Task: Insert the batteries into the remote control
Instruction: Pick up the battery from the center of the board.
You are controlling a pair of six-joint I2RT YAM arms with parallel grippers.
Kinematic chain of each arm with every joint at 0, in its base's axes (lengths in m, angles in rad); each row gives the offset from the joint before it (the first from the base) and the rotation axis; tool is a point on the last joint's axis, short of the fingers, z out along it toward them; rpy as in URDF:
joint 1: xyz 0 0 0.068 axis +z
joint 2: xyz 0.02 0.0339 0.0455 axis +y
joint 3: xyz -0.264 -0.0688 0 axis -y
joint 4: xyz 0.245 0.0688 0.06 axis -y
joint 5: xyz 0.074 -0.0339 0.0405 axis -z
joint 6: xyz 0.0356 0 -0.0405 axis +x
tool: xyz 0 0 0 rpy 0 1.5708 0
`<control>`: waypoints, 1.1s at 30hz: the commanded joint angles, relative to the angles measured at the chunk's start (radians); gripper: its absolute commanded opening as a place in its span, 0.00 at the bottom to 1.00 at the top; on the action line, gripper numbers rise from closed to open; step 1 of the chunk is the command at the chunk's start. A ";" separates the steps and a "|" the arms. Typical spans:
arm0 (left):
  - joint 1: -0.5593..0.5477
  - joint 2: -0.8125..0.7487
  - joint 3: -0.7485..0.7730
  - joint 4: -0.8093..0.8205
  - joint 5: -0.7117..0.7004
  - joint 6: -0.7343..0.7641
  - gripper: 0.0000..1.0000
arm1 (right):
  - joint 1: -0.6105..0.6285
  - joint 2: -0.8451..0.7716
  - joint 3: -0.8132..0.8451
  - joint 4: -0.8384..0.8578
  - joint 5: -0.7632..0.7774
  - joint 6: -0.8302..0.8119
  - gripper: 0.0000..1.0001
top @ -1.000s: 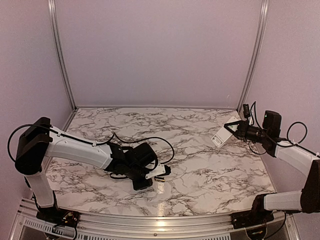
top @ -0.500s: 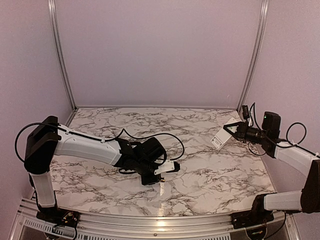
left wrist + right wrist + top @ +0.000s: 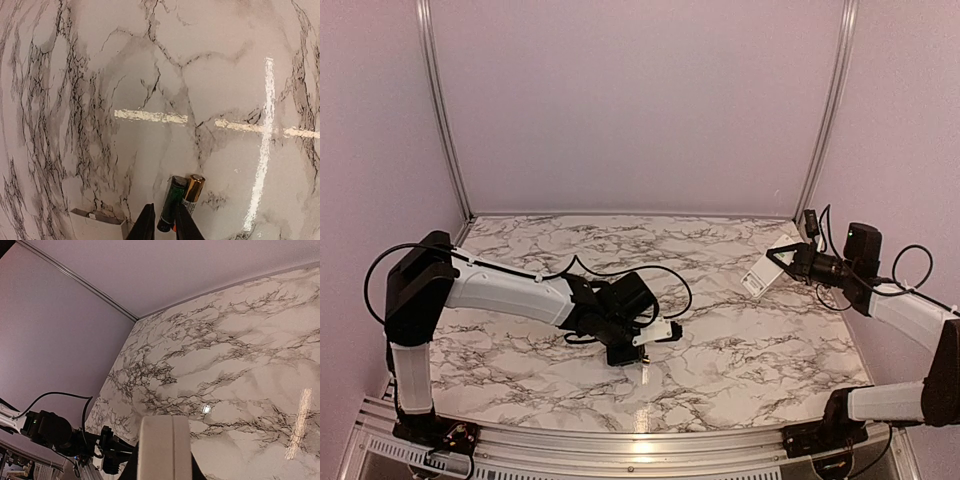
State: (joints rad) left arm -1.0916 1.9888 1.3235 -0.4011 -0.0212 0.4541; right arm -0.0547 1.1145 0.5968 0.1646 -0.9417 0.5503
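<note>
Two batteries lie side by side on the marble table in the left wrist view, a dark green one (image 3: 171,202) and a gold one (image 3: 191,191). My left gripper (image 3: 164,226) is low over them. Its jaws are narrowly apart, astride the near end of the green battery, which still rests on the table. In the top view that gripper (image 3: 642,350) is at the table's front centre. My right gripper (image 3: 782,262) is shut on the white remote control (image 3: 758,275) and holds it in the air at the right. In the right wrist view the remote (image 3: 164,445) fills the gap between the fingers.
A white flat piece (image 3: 97,226) shows at the lower left edge of the left wrist view, just left of my fingers. The left arm's black cable (image 3: 650,275) loops over the table behind the arm. Metal posts stand at the back corners.
My left arm has reached further right and toward the back across the table, bringing its gripper over the batteries. The right arm with the remote has stayed nearly still.
</note>
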 commanded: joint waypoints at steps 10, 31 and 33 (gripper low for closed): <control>0.018 0.059 0.040 -0.029 -0.031 0.005 0.16 | 0.009 0.002 0.001 0.037 -0.014 0.006 0.00; 0.055 0.027 0.111 -0.115 0.031 -0.152 0.00 | 0.009 0.016 0.003 0.042 -0.015 0.000 0.00; 0.055 -0.018 0.092 -0.103 0.041 -0.186 0.00 | 0.009 0.016 0.004 0.042 -0.016 0.001 0.00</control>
State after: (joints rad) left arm -1.0393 2.0693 1.4227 -0.4812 -0.0166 0.3489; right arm -0.0547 1.1278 0.5968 0.1768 -0.9417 0.5503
